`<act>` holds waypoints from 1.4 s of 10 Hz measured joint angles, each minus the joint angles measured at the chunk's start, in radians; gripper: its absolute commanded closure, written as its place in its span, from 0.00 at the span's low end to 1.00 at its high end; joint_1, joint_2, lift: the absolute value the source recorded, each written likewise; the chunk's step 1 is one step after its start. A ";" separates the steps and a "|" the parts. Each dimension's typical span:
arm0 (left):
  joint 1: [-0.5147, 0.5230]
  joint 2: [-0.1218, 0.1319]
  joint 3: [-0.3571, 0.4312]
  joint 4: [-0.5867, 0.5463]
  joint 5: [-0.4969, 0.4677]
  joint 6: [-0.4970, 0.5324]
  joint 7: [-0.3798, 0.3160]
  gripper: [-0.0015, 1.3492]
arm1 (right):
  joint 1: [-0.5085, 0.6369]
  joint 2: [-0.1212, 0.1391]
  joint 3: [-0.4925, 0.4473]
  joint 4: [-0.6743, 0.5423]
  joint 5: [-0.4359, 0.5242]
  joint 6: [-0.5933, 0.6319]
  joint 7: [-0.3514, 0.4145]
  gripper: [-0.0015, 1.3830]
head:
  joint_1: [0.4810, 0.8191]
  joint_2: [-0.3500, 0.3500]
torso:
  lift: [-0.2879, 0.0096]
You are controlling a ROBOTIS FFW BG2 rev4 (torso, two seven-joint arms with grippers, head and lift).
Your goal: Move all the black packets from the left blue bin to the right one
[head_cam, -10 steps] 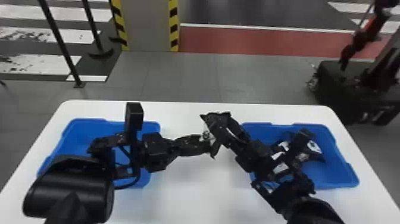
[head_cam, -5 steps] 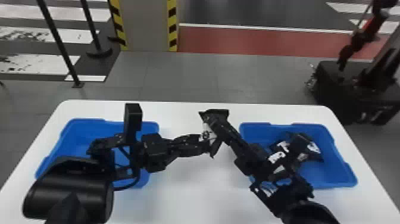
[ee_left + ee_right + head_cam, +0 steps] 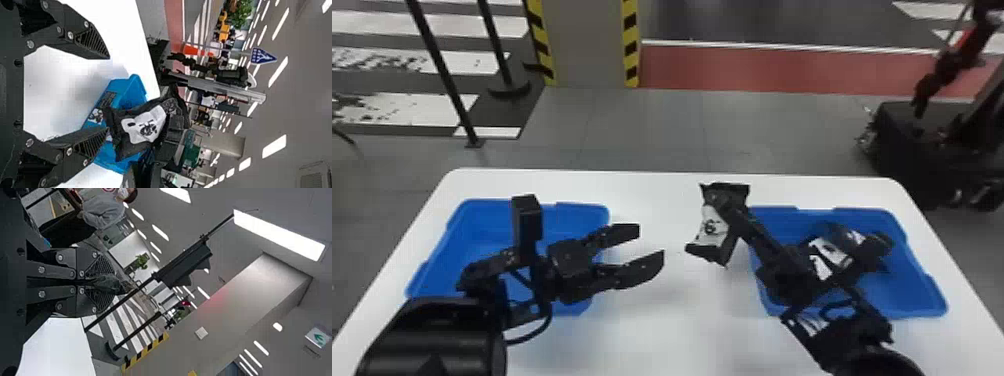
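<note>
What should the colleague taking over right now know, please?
Left gripper: open, empty, between the bins.
Right gripper: shut on a black packet, held up between the bins.
Done: at least one packet is in the right blue bin.
To do: put the held packet there, then check the left blue bin; the arm partly hides it, so I can't tell what remains.

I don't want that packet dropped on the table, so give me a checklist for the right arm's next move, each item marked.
1. Right gripper shut on the black packet: ok.
2. Left gripper open, clear of the packet: ok.
3. Packet over the right blue bin: not ok, it is off that bin's left side.
4. Left blue bin empty: cannot tell, the left arm hides part.
</note>
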 measured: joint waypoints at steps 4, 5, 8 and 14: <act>0.064 0.006 0.057 -0.016 0.049 -0.025 -0.003 0.13 | -0.082 -0.095 -0.080 0.147 0.014 -0.028 -0.093 0.92 | 0.63 0.35 | 0.60; 0.067 0.006 0.059 -0.017 0.049 -0.022 -0.003 0.13 | -0.107 -0.113 -0.102 0.204 0.048 -0.043 -0.131 0.91 | 0.63 0.30 | 0.60; 0.094 0.005 0.085 -0.029 0.055 -0.065 -0.003 0.13 | -0.102 -0.127 -0.214 0.254 0.189 -0.059 -0.214 0.01 | 0.63 0.19 | 0.60; 0.347 -0.028 0.206 -0.248 0.122 -0.248 0.172 0.13 | 0.455 -0.042 -0.215 -0.417 0.378 -0.170 -0.289 0.21 | 0.63 0.34 | 0.60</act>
